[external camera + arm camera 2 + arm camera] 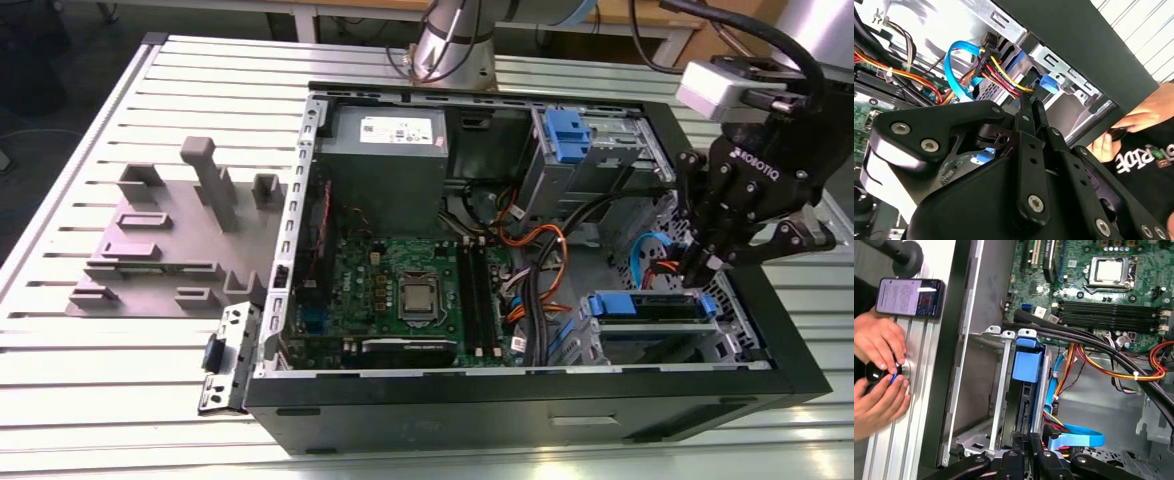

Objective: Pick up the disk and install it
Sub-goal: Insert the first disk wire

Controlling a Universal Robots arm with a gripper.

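The gripper is seen narrowed to a close, holding a cable, poised just above the disk. The disk is seated in the drive bay of the open computer case.

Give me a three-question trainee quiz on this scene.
1. True or false: the gripper is holding the disk up in the air.
2. Where does the disk sit? A) on the grey fixture B) in the drive bay C) on the motherboard
3. Fill in: the gripper's jaws are ____.
Key: 1 false; 2 B; 3 shut.
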